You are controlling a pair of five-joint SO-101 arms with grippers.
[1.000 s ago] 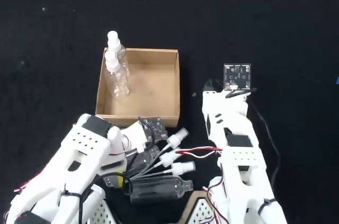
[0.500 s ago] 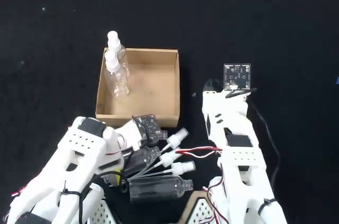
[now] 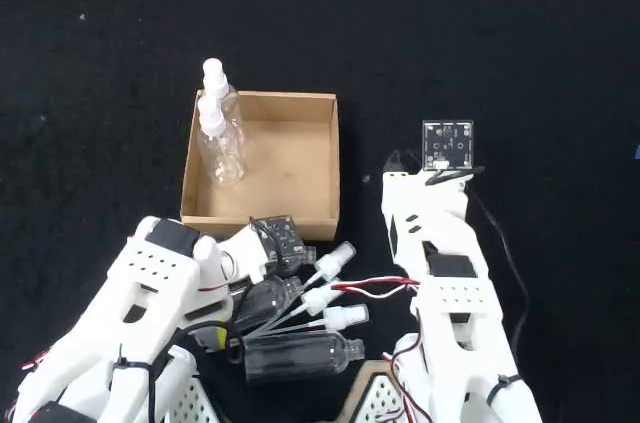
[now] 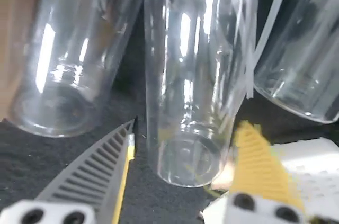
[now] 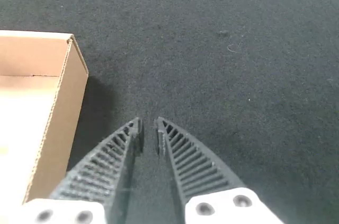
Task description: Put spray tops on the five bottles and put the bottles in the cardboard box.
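Note:
Two clear bottles with white spray tops (image 3: 220, 138) stand in the far left corner of the cardboard box (image 3: 300, 168). In front of the box lie three more clear bottles, one of them the nearest bottle (image 3: 300, 355). Three white spray tops (image 3: 330, 293) lie at their necks, thin tubes pointing toward the bottles. My left gripper (image 4: 185, 134) is open around the base of the middle bottle (image 4: 196, 75), a grey finger (image 4: 100, 166) on one side and a yellow one (image 4: 259, 166) on the other. My right gripper (image 5: 148, 123) hovers shut over bare cloth beside the box's wall (image 5: 58, 128).
The table is covered in black cloth (image 3: 520, 63). A small square board (image 3: 447, 146) sits on the right arm's wrist, right of the box. Red and white wires (image 3: 375, 286) run between the arms near the spray tops.
The left arm has shifted slightly to the left and settled over the lying bottles. The right arm has not moved.

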